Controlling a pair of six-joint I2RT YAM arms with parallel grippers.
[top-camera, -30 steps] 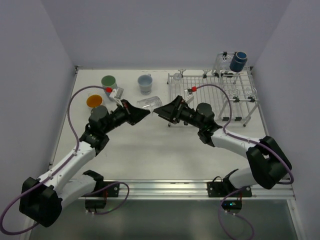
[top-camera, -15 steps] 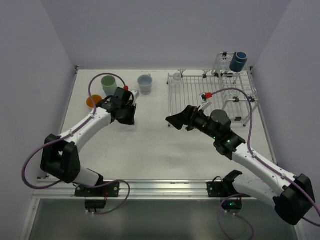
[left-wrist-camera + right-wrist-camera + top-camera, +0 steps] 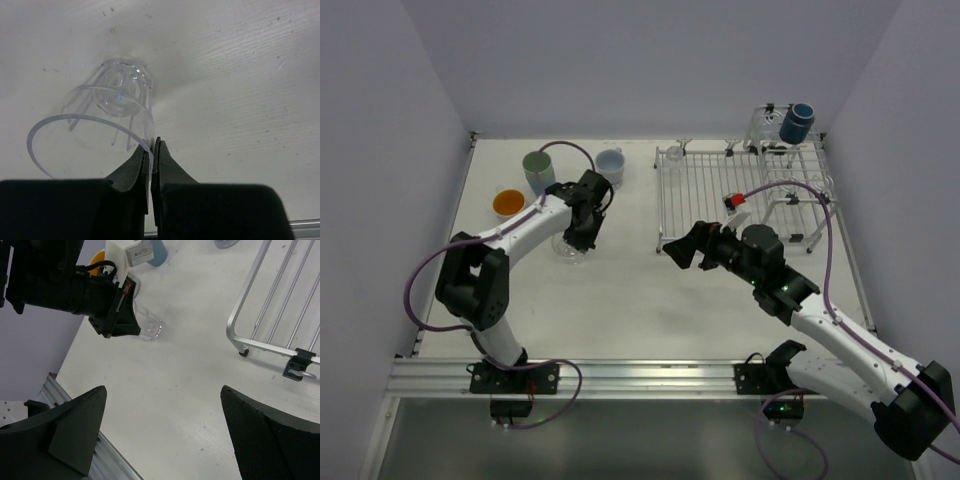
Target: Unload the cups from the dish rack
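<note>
One clear glass (image 3: 117,97), mid-handover a second ago, now seems to rest on the table (image 3: 620,300) near the orange cup (image 3: 508,203), rim still pinched in the left gripper (image 3: 150,152), while the right gripper (image 3: 163,390), spread wide and empty, has retreated toward the rack (image 3: 720,195) and its navy mug (image 3: 798,122).

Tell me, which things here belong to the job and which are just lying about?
Job: rack, navy mug, glass in the left end effector, green cup, blue cup, orange cup.
Lying about: purple cables, metal rail.
</note>
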